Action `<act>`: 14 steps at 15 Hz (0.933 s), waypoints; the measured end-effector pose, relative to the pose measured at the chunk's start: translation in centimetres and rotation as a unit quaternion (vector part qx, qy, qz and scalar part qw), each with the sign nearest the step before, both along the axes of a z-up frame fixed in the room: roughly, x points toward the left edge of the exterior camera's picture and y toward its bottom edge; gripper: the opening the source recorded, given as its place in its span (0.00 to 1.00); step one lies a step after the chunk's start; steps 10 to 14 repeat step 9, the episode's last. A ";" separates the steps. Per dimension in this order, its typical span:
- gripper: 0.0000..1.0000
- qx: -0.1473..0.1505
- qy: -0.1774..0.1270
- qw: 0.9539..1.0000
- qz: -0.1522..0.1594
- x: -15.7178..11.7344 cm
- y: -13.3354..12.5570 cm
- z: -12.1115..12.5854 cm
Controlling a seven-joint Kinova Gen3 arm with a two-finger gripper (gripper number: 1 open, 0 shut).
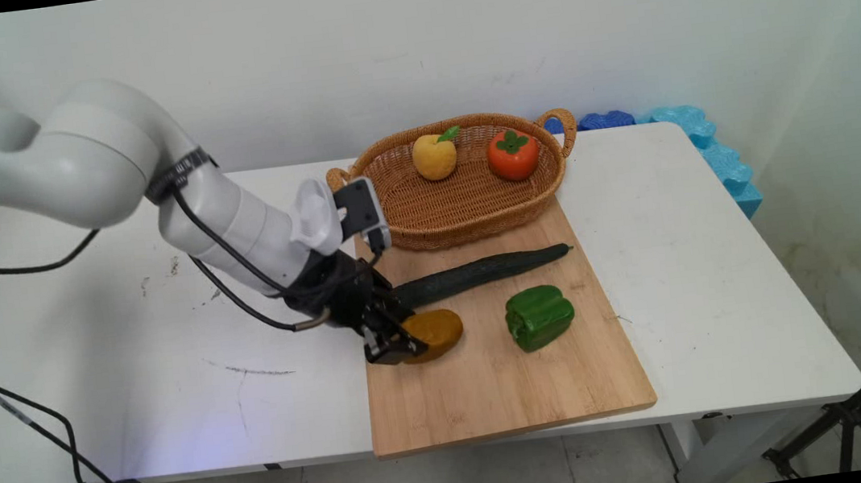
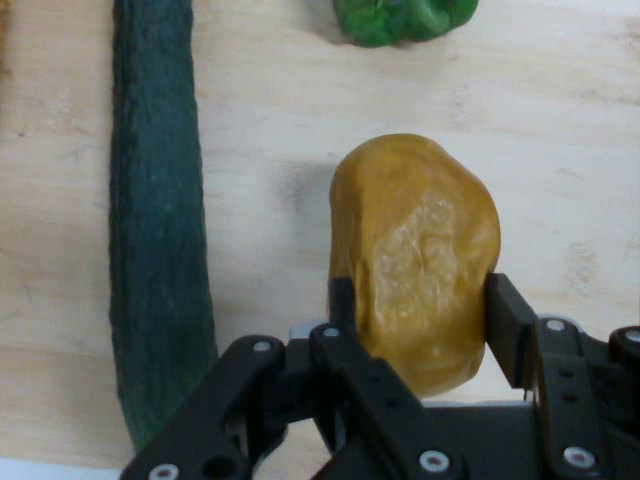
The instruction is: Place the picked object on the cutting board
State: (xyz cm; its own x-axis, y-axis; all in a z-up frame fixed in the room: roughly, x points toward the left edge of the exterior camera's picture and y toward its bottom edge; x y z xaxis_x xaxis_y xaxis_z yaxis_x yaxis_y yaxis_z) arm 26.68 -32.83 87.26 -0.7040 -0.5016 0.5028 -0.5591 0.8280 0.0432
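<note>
A brownish-yellow potato (image 1: 437,331) (image 2: 415,270) lies on the left part of a wooden cutting board (image 1: 497,396) (image 2: 560,150). My gripper (image 1: 401,338) (image 2: 418,310) has come in low from the left and is shut on the potato's near end, one finger pressing each side. The potato appears to rest on the board. A long dark green cucumber (image 1: 482,270) (image 2: 160,230) lies just behind the potato, with its left end beside the gripper. A green bell pepper (image 1: 539,316) (image 2: 405,20) sits on the board to the potato's right.
A wicker basket (image 1: 467,205) stands behind the board and holds a yellow fruit (image 1: 434,156) and an orange persimmon (image 1: 512,154). Blue foam pieces (image 1: 711,145) lie along the table's far right corner. Black cables hang off the arm at the left.
</note>
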 end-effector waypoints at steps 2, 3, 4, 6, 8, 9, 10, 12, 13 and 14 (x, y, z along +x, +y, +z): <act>0.00 -0.001 0.000 1.000 -0.001 -0.2 0.0 -0.6; 0.00 -0.003 0.000 1.000 -0.001 -0.2 0.0 -1.0; 0.00 -0.004 0.000 1.000 -0.002 -0.3 0.0 -1.3; 1.00 -0.007 0.003 1.000 -0.004 -0.3 -0.1 -1.8; 1.00 -0.009 0.007 1.000 -0.007 -0.2 -0.1 -2.1; 1.00 -0.011 0.011 1.000 -0.009 -0.2 -0.2 -2.1; 1.00 -0.011 0.011 1.000 -0.009 -0.2 -0.2 -2.1; 1.00 -0.011 0.011 1.000 -0.009 -0.2 -0.2 -2.1; 1.00 -0.011 0.011 1.000 -0.009 -0.2 -0.2 -2.1; 1.00 -0.011 0.011 1.000 -0.009 -0.2 -0.2 -2.1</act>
